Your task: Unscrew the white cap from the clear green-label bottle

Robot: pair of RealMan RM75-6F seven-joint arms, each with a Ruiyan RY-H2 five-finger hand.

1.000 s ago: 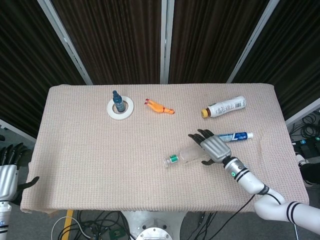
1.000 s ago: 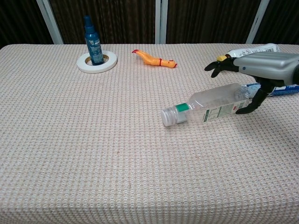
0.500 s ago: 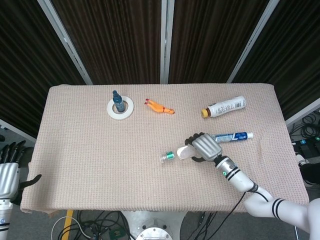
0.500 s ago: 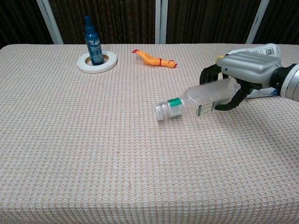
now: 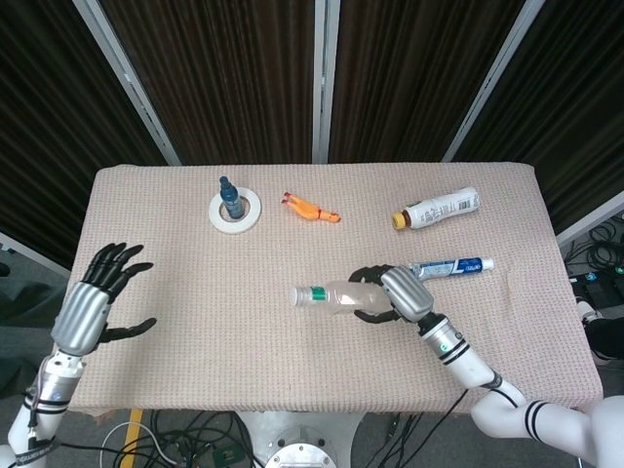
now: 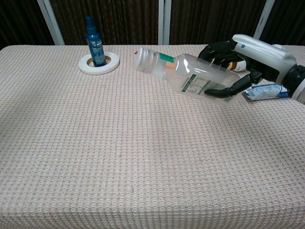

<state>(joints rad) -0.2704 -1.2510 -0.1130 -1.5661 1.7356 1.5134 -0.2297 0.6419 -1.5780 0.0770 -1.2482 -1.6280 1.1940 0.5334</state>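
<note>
The clear bottle (image 6: pixel 190 76) hides most of the orange toy chicken (image 5: pixel 311 210) in the chest view, where only a red tip pokes out by the cap. The left hand (image 5: pixel 97 297) shows only in the head view, at the lower left of the frame, and its arm is cut off by the bottom edge. The print on the bottle's label is too small to read.

The bottle is clear, smooth plastic with a green band at its neck and a white cap (image 6: pixel 143 59) with a ridged side. It is off the bench (image 5: pixel 195 322), tilted, cap toward the upper left of the chest frame and base in the right hand (image 6: pixel 240 59). That hand, with a silver shell and black fingers, wraps the bottle's lower half, dark fingers above and a thumb curling below. In the head view the bottle sits at centre frame, cap pointing left. The left hand holds nothing, its fingers spread wide above the bench's left edge.

The bench wears a beige woven cloth with a waffle-like texture. At upper left, a blue spray bottle (image 6: pixel 95 43) stands upright inside a white tape ring (image 6: pixel 99 63). Just right of the right hand lies a blue and white toothpaste tube (image 5: pixel 450 266), partly covered by that hand in the chest view. Above it lies a white bottle with a yellow cap (image 5: pixel 437 209). Dark panels with pale slanted frames fill the background.
</note>
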